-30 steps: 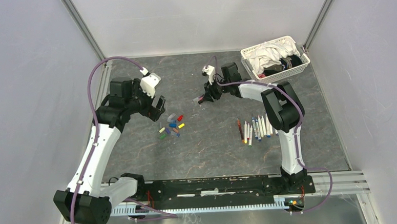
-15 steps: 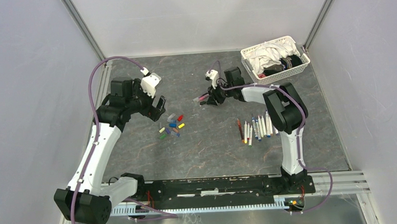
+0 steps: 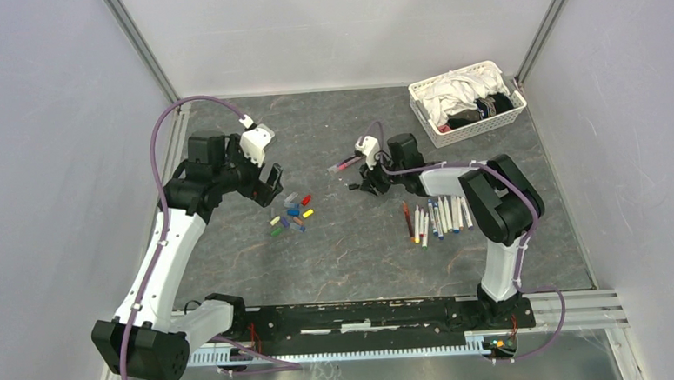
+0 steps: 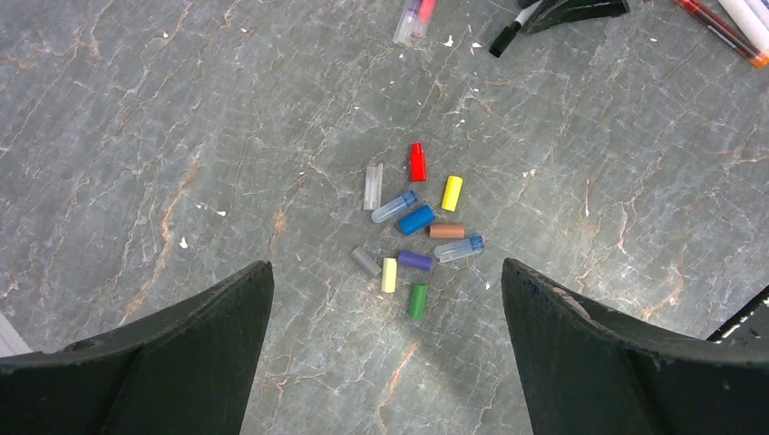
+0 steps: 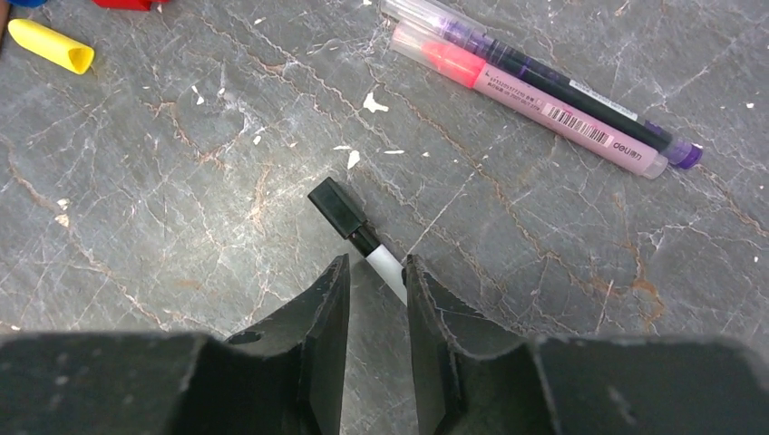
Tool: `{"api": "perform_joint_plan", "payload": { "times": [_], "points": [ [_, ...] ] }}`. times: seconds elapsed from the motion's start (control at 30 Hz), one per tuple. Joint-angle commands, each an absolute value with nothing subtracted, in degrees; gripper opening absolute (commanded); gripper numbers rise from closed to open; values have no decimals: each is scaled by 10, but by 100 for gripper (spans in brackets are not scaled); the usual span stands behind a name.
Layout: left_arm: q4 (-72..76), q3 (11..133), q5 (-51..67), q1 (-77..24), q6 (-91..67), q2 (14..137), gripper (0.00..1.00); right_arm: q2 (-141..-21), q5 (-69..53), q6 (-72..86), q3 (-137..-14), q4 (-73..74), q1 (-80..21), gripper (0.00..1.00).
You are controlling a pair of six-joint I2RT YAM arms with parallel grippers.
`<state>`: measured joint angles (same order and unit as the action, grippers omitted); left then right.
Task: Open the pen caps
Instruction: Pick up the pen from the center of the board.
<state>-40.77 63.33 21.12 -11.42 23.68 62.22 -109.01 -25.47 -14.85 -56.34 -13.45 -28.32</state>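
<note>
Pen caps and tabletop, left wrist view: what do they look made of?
The pen caps: likely moulded plastic, smooth; solid bright colours, a few translucent. The table: grey marble-look surface with rusty veins and matte finish; white chipped flecks suggest a printed laminate or film, though real stone can't be ruled out.

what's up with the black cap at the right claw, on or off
On: the black cap covers the end of the white pen.
</note>
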Motion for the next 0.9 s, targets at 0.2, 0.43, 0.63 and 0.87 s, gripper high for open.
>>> {"api": "perform_joint_plan", "payload": {
  "times": [0.2, 0.43, 0.63, 0.87],
  "points": [
    [-418, 638, 242, -113, 257, 611, 100, -1054, -129, -100, -489, -123, -296, 17],
    [-420, 639, 245, -113, 258, 611, 100, -1002, -231, -42, -489, -133, -288, 21],
    [-421, 636, 245, -113, 260, 609, 100, -1006, -224, -68, -513, -103, -267, 47],
    [-424, 633, 247, -113, 264, 605, 100, -1017, -199, -101, -473, -98, -268, 41]
  ]
}}
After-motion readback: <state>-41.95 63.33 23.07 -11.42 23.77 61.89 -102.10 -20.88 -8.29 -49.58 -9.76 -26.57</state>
